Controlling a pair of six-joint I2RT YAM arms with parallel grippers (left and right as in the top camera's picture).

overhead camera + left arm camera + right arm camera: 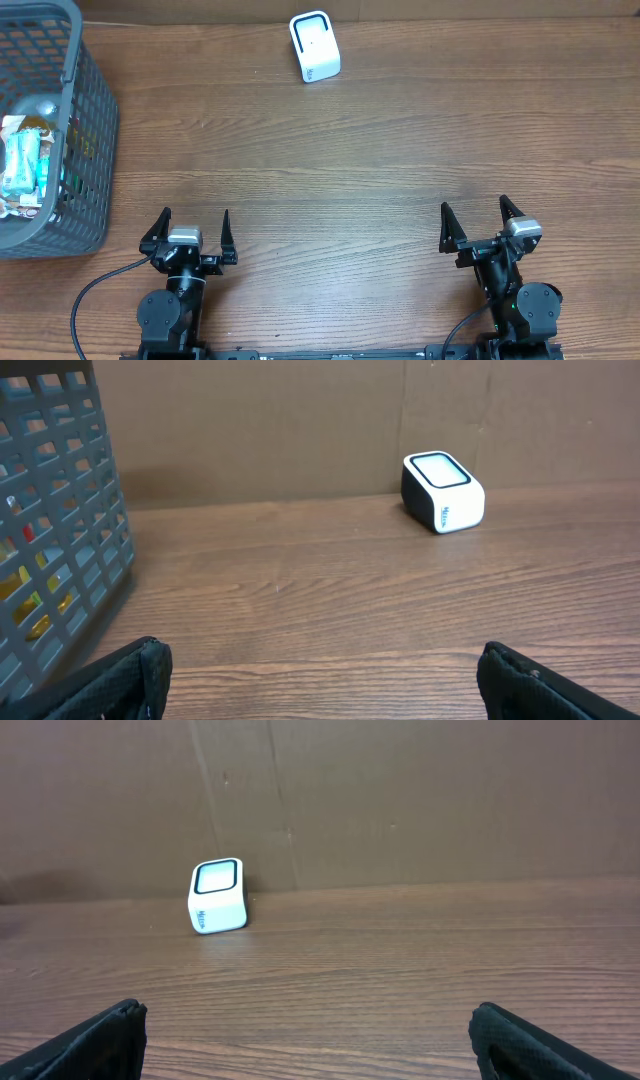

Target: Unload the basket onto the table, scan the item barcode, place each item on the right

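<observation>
With the left gripper (pixel 195 222) and the right gripper (pixel 475 210) both spread wide and empty, the pale wrapped snack packets (pixel 20 165) lie in the grey plastic mesh basket (pixel 95 140), probably light, soft and slippery, best pinched across a flat edge.

Wood-grain table (pixel 380 150), brown cardboard wall (pixel 420 800) behind

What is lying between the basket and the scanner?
Nothing. Between the basket and the scanner there is only bare table. The overhead view shows the whole stretch, and the left wrist view agrees.
</observation>
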